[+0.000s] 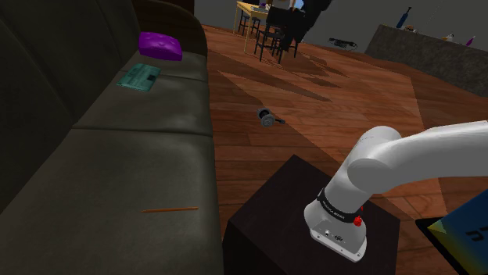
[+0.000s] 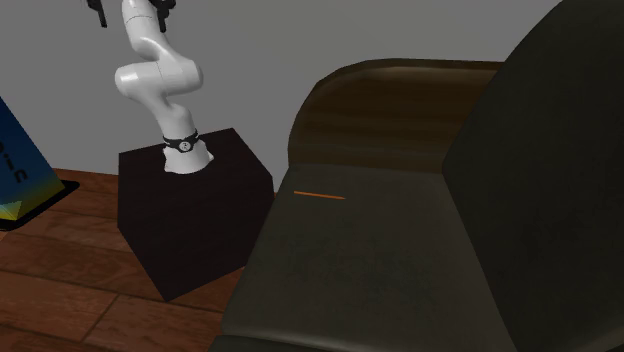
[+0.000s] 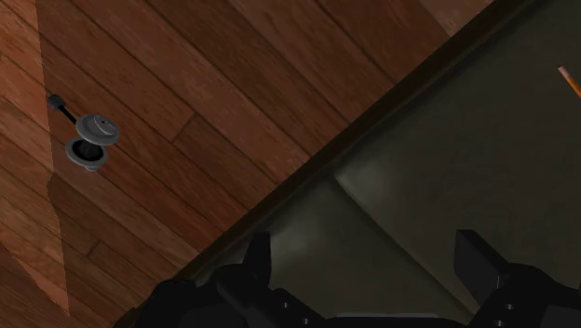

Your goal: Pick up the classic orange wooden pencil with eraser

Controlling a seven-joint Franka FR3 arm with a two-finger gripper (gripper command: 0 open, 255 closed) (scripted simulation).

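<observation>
- The thin orange pencil (image 1: 168, 209) lies flat on the seat of the dark, wide sofa (image 1: 117, 156), near the seat's front edge.
- The black two-finger gripper (image 3: 368, 253) hangs over the sofa's front edge with its fingers spread and empty, well apart from the pencil.
- A small grey round spool-like object (image 3: 91, 140) lies on the brown wooden floor (image 3: 233, 84) in front of the sofa.
</observation>
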